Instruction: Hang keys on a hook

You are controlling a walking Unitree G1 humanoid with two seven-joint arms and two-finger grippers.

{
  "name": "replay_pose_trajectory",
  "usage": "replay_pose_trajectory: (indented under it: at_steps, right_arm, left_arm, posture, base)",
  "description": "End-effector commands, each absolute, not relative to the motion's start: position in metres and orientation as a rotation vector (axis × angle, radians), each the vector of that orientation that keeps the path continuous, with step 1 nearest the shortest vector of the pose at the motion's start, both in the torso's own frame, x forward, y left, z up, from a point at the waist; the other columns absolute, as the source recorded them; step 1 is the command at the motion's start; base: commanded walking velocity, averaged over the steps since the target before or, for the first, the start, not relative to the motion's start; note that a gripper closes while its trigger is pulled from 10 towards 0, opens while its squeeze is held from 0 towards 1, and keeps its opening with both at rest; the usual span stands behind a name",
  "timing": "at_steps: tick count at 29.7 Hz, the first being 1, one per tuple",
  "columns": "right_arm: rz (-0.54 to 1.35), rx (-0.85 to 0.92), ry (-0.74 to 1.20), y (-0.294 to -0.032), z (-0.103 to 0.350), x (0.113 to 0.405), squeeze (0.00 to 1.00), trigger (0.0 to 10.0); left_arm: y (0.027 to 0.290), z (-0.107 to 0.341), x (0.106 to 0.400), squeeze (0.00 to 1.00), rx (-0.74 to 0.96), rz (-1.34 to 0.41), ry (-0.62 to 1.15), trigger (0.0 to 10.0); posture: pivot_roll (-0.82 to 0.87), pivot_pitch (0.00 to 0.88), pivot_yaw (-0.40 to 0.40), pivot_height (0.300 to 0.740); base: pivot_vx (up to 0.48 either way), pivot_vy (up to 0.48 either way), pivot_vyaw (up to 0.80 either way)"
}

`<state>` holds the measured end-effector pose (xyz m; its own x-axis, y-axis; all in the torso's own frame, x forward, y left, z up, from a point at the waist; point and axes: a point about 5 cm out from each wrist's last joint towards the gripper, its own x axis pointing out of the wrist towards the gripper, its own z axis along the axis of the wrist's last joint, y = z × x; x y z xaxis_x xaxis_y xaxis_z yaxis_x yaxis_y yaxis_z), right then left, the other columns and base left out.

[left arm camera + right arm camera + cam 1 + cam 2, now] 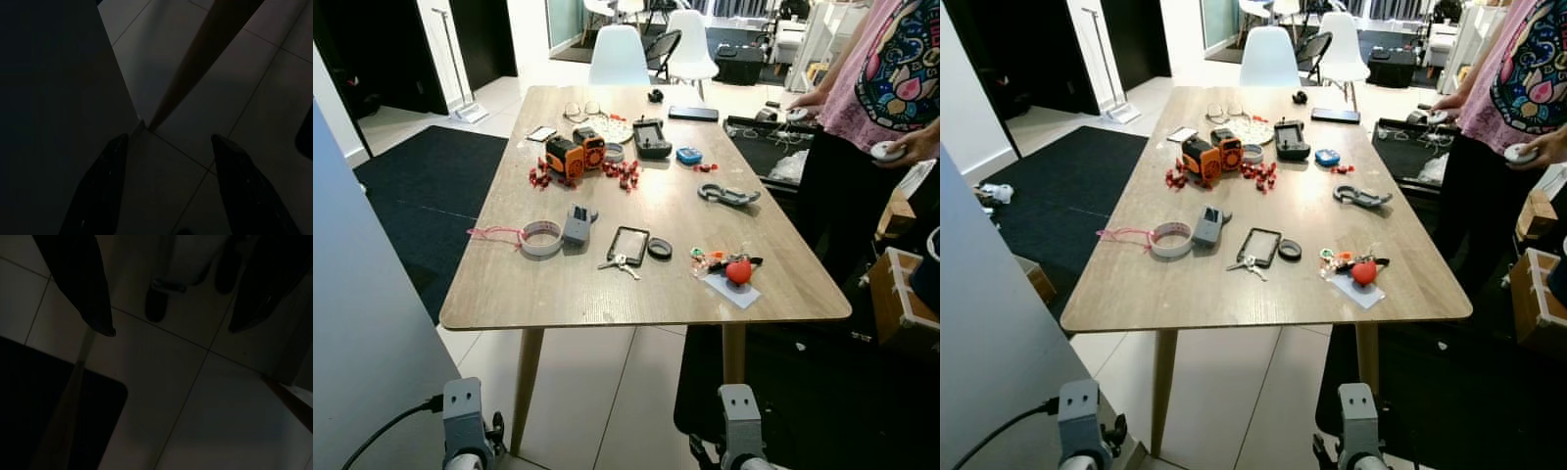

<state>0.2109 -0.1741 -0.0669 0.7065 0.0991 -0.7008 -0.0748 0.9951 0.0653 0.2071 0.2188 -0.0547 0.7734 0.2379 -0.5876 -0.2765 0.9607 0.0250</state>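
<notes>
Pale floor tiles and a dark rug run under a long light-wood worktop (558, 294) that stands ahead of the robot, strewn with small things, with white chairs at its far end and a person in a pink patterned shirt (891, 73) standing along its right side. Near the front edge, roughly at the middle of the worktop's width, lies the small bunch of silver metal keys (621, 262), flat on the wood and fanned out, its longer spread running roughly across the worktop; it sits just in front of a black rectangular frame-like case (628, 243) and well to the left of a red ball-shaped keyring with bright tags (736, 270). Both arms hang low below the worktop edge: the left pincer (166, 183) points down at the tiles beside a wooden worktop leg, its two black fingers spread apart and holding nothing, and the right pincer (168, 308) likewise points at the floor, fingers wide apart and empty. The keys lie forward of and above both pincers, about midway between the two arms, perhaps a little nearer the right one, so either would have to rise over the edge and reach forward. A grey hook-shaped clip lies on the worktop, beyond the keys and to their right.
</notes>
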Motion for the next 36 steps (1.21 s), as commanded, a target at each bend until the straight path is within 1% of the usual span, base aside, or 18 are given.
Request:
replay_pose_trajectory:
  at_steps: [1, 14, 32, 36]
  right_arm:
    - [0.089, 0.026, 0.795, -0.1773, -0.0689, 0.2071, 0.0, 10.0]
    - [0.088, 0.025, 0.792, -0.1768, -0.0686, 0.2076, 0.0, 10.0]
    - [0.086, 0.027, 0.79, -0.1771, -0.068, 0.2088, 0.0, 10.0]
    - [0.054, -0.005, 0.784, -0.1861, -0.0671, 0.2084, 0.0, 10.0]
  left_arm:
    - [0.2199, -0.0567, 0.2039, 0.0, -0.057, 0.279, 0.64, 10.0]
    - [0.2196, -0.0571, 0.204, 0.0, -0.056, 0.28, 0.647, 10.0]
    - [0.2187, -0.0571, 0.2063, 0.0, -0.053, 0.273, 0.659, 10.0]
    - [0.2183, -0.0565, 0.2071, 0.0, -0.039, 0.267, 0.654, 10.0]
  posture:
    - [0.05, 0.059, -0.016, 0.74]
    - [0.05, 0.059, -0.016, 0.74]
    - [0.05, 0.056, -0.015, 0.74]
    - [0.05, 0.057, -0.015, 0.74]
  base:
    - [0.0, -0.375, 0.0]
    - [0.0, -0.368, 0.0]
    - [0.0, 0.0, 0.0]
    - [0.0, 0.0, 0.0]
